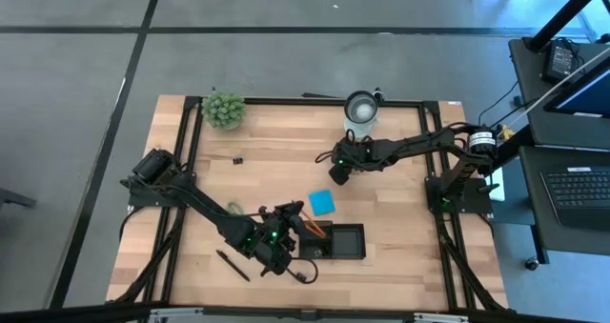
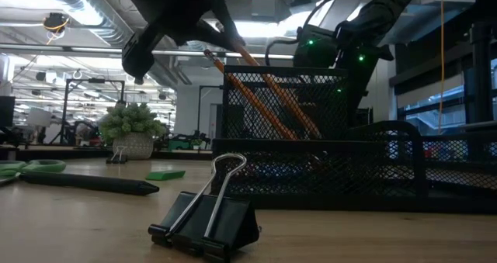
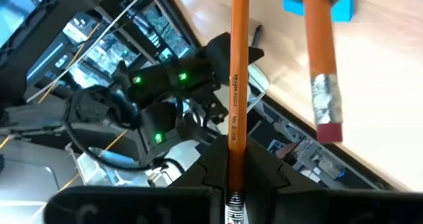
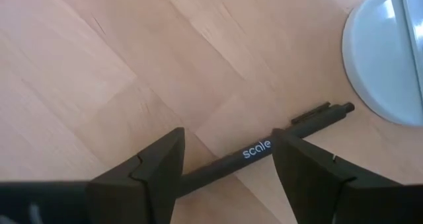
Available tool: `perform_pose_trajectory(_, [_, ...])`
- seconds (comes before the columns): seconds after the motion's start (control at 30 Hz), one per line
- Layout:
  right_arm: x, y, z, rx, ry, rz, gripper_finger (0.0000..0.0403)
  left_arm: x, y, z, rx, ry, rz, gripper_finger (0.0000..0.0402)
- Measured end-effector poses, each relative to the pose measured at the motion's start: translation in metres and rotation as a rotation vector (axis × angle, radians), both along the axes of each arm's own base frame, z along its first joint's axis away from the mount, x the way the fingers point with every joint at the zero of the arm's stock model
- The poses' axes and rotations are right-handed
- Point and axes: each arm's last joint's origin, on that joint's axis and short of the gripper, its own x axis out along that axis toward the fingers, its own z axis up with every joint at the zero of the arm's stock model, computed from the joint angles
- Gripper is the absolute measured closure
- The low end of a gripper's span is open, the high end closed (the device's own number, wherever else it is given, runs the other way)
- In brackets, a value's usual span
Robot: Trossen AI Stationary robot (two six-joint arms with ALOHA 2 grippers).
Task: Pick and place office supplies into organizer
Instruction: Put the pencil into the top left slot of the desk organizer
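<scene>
The left gripper (image 1: 276, 239), fingers pinched narrow on an orange pencil (image 3: 236, 92), hung over the organizer (image 1: 345, 241) at the near table edge, where a second pencil (image 3: 321, 59) already leaned. A light, stiff, smooth shaft of this kind probably pivots in a pinch; a hold near mid-length seemed steadier. The right gripper (image 4: 228, 159), jaws wide, straddled a black pen (image 4: 264, 148) lying flat beside a white round base. The pen looked rigid, light and likely slick, best taken across the barrel's middle.
</scene>
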Motion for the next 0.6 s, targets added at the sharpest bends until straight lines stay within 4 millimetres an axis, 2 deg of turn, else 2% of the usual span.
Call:
perform_pose_trajectory(0.27, [0.0004,-0.0003,0.0002,-0.002,-0.003,0.002,0.0175,0.0039,-0.0024,-0.0092,-0.001,0.0,-0.001,0.0379])
perform_pose_trajectory(0.6, [0.0005,-0.0002,0.0003,-0.002,-0.004,0.002,0.0175,0.0099,-0.0086,-0.0023,-0.071,-0.118,-0.006,0.0343])
